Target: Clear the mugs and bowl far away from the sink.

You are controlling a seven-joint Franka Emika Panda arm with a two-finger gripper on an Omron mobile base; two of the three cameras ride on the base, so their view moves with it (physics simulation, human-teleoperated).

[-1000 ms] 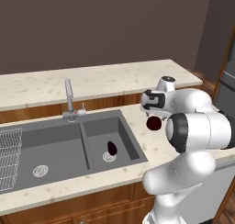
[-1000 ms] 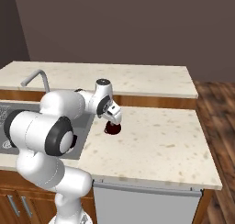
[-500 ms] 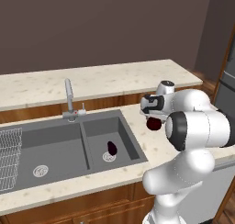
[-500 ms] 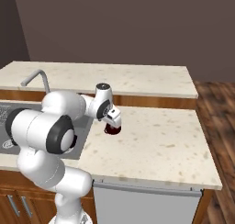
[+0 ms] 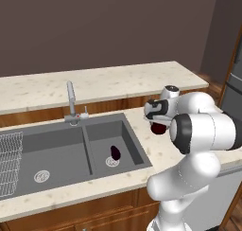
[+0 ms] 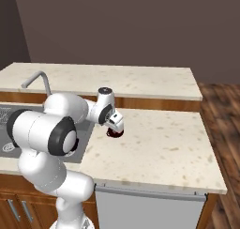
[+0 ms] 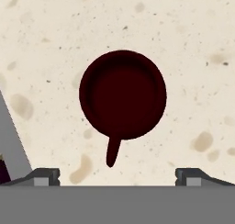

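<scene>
A maroon mug (image 7: 122,94) is seen upright on the speckled beige surface (image 6: 159,139), just to the right of the sink (image 5: 71,149) and close to its edge. In the hand view the mug is looked at from straight above: its round opening is in the middle, and its handle points toward the bottom of that view. The end effector (image 7: 117,175) is held directly above this mug with its fingers spread wide; one fingertip (image 7: 43,176) is seen at the lower left and the other at the lower right, and neither touches the mug. Nothing is held between them.

In the left base view the end effector (image 5: 157,115) is seen over the mug (image 5: 159,128), which is partly hidden by the white arm. In the right base view the mug (image 6: 114,132) is seen under the end effector (image 6: 116,125), on the surface beside the sink.

A dark purple, elongated object (image 5: 115,152) is seen in the right basin of the sink, near the round drain. A silver faucet (image 5: 72,101) stands behind the sink, and a wire rack (image 5: 9,164) is seen at the far left.
</scene>
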